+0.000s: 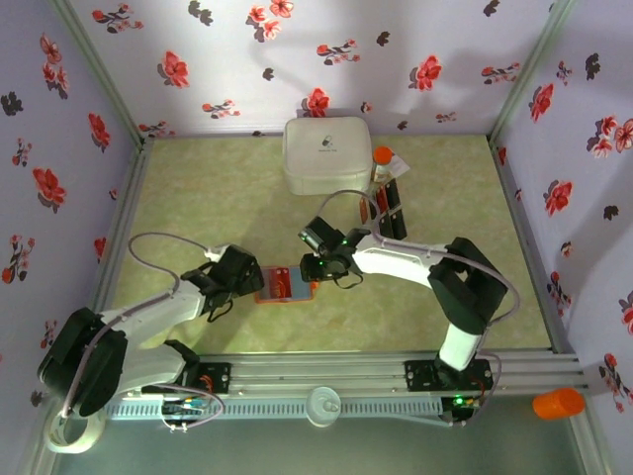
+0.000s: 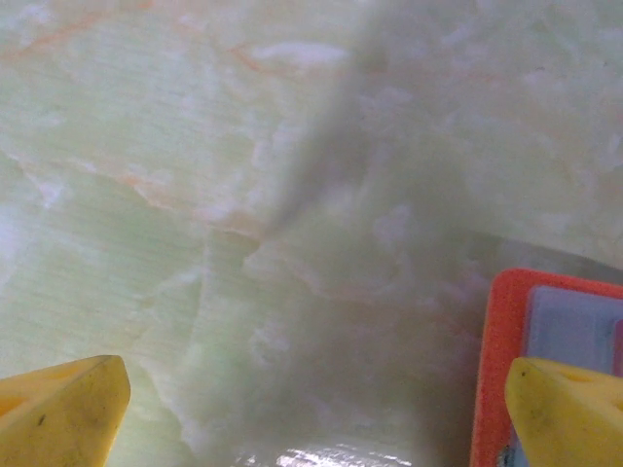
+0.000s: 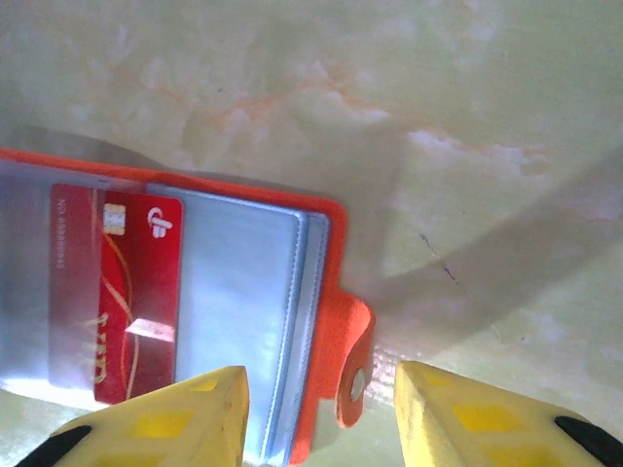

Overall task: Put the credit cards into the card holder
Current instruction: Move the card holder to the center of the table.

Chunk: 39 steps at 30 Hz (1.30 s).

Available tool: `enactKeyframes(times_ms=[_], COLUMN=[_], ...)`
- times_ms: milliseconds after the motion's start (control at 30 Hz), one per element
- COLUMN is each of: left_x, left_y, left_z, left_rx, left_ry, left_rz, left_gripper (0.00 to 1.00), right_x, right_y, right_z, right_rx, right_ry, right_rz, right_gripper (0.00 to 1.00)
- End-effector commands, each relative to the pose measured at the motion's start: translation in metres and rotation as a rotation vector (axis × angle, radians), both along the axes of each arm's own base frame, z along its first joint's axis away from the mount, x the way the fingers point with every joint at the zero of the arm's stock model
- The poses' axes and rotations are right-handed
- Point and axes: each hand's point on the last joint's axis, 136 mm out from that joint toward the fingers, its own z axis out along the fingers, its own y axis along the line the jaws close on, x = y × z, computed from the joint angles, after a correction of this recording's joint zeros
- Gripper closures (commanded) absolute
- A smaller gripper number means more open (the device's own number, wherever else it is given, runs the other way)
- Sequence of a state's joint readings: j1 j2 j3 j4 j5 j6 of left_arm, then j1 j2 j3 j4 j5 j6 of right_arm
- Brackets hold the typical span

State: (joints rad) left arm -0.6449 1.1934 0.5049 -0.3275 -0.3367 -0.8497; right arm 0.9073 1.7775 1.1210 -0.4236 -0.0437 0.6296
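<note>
Evidently the card holder [image 1: 287, 284] lies flat and open so the red card [image 3: 136, 292] sits tucked inside — right gripper [image 3: 319, 379] parted and empty, left gripper [image 2: 316, 384] spread wide, seemingly pinning an edge.

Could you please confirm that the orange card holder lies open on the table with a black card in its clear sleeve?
Not quite: the card is red, not black, as the right wrist view shows; the orange card holder does lie open on the table.

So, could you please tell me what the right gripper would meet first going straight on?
Probably the clasp tab of the card holder, just ahead of the right gripper; depth is unclear.
</note>
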Motion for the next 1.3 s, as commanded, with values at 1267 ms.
enactKeyframes(times_ms=[1267], left_x=[0.003], left_y=[-0.06], left_z=[-0.013], left_rx=[0.017], left_ry=[0.054], left_rz=[-0.227], left_gripper=[0.0], right_x=[0.006], right_y=[-0.007], right_z=[0.018], right_rx=[0.146], right_ry=[0.031], right_rz=[-0.031], right_gripper=[1.0])
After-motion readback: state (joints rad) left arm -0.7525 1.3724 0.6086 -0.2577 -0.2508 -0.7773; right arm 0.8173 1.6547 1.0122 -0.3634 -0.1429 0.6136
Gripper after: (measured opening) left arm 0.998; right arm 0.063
